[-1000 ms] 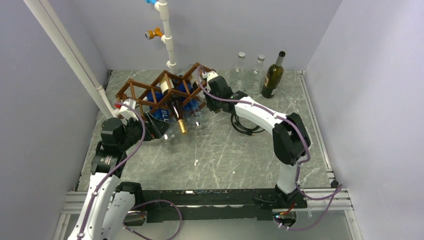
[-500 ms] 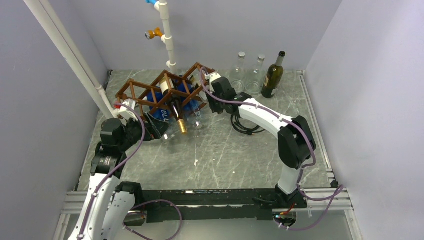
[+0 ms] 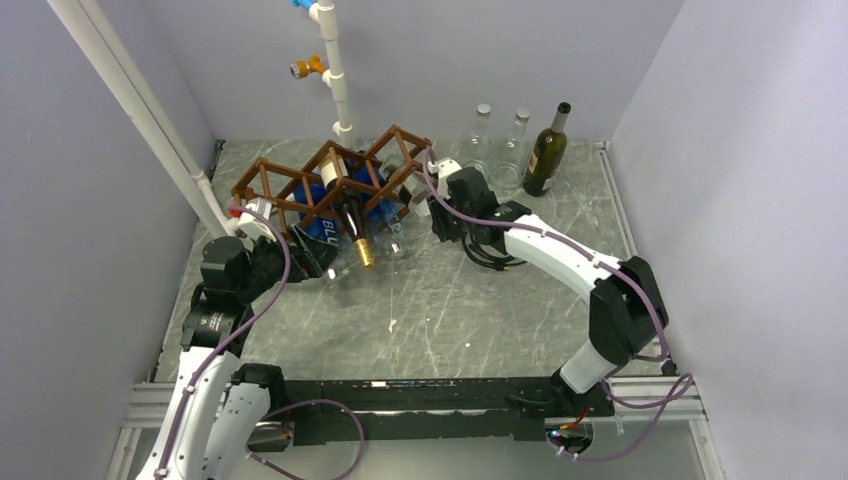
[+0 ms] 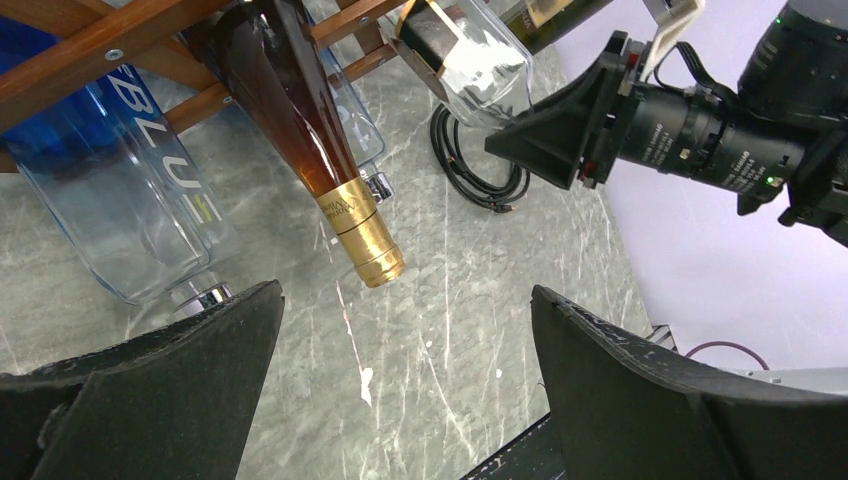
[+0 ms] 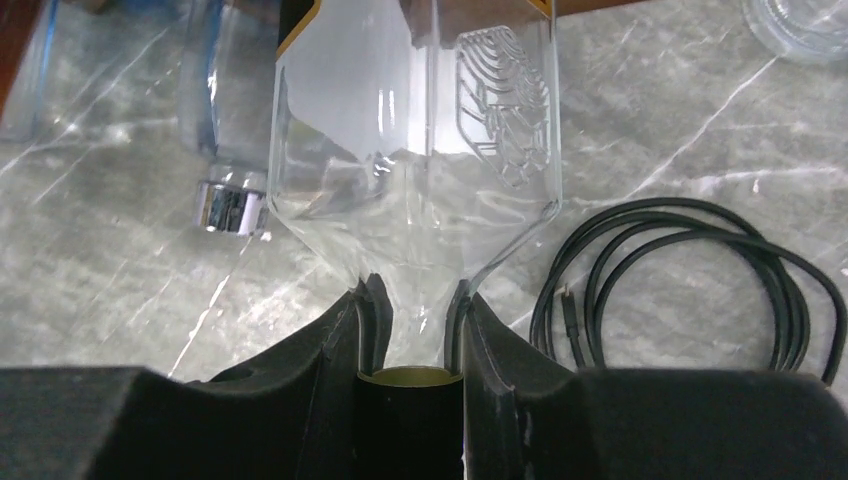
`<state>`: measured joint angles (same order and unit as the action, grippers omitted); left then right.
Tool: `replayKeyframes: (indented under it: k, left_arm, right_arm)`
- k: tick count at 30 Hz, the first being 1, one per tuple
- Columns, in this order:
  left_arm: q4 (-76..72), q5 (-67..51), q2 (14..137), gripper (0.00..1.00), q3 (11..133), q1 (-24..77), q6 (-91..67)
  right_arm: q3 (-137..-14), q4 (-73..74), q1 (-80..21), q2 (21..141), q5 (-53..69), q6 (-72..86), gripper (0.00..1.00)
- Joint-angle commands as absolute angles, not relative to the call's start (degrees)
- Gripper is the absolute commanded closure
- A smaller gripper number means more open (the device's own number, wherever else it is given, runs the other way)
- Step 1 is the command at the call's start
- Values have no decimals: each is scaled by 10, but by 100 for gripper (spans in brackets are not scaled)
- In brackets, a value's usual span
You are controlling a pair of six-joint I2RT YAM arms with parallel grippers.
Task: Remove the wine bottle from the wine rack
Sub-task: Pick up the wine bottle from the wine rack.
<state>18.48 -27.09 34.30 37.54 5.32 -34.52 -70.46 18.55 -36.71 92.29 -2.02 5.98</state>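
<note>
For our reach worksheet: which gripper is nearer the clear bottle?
Right. Jaws of the right gripper clamp the neck of the clear bottle; the left gripper, jaws open, sits apart by the gold-capped bottle.

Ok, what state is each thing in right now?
Right gripper: shut on the clear bottle's neck.
Left gripper: open, holding nothing.
Clear bottle: lying tilted, base end at the rack.
Brown bottle: in the rack, capped, neck sticking out.
Blue bottle: in the rack, capped.
Green bottle: upright, off the rack.
</note>
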Motion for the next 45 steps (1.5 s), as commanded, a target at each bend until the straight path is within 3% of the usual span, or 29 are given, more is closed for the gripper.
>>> replayKeyframes:
  k: [1, 45]
  left_arm:
    - [177, -269, 336, 1, 379, 51, -339]
    - [168, -315, 333, 1, 393, 51, -326]
  right_arm:
    - [-686, 126, -357, 860, 48, 59, 100]
    - [-562, 146, -240, 692, 333, 55, 100]
